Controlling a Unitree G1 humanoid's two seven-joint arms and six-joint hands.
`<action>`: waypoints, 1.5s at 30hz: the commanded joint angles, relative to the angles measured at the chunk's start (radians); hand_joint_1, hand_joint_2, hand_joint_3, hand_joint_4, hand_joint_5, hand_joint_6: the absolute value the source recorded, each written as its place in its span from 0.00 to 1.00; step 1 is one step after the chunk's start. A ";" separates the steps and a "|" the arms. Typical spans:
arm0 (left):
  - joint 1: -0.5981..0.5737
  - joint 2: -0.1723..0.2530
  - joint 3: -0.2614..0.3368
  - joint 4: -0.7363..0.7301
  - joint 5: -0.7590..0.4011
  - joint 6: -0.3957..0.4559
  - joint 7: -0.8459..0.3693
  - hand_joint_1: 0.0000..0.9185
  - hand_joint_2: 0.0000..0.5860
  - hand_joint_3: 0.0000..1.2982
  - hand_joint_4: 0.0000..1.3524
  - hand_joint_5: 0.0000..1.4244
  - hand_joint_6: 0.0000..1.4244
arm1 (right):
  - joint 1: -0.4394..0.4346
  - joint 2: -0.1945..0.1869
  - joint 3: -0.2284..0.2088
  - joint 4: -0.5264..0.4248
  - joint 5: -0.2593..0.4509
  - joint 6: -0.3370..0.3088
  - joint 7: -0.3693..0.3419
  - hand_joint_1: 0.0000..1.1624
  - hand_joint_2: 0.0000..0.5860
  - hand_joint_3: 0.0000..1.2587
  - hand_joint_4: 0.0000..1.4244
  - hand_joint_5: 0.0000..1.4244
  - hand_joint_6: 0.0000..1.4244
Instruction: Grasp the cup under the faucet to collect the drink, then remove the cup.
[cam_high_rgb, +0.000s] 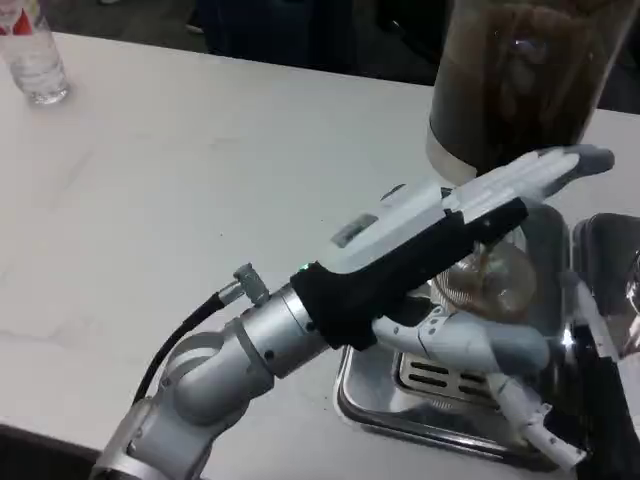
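Left hand is open by the clear cup, fingers straight on its far side, thumb on the near side. Cup sits over the steel drip tray, directly below the dark drink dispenser. Right hand at the tray's right edge, fingers open. Water bottle far left on the bench.

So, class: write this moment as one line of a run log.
left hand: open by cup | cup: under dispenser, over drip tray | right hand: open
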 joint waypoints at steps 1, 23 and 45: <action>0.007 0.016 -0.025 -0.023 0.017 0.011 -0.024 0.00 0.15 0.00 0.00 0.04 0.02 | -0.042 -0.001 -0.006 0.012 0.044 -0.012 0.060 0.51 0.41 0.00 0.00 0.00 0.00; 0.000 0.049 -0.029 -0.035 0.031 0.024 -0.029 0.00 0.15 0.01 0.00 0.05 0.02 | -0.134 0.031 0.005 0.144 0.096 -0.107 0.091 0.55 0.35 0.00 0.00 0.00 0.00; 0.021 0.072 -0.049 -0.070 0.028 0.051 -0.027 0.00 0.15 0.02 0.00 0.05 0.02 | -0.146 0.084 0.018 0.154 0.034 -0.076 0.017 0.55 0.35 0.00 0.00 0.00 0.00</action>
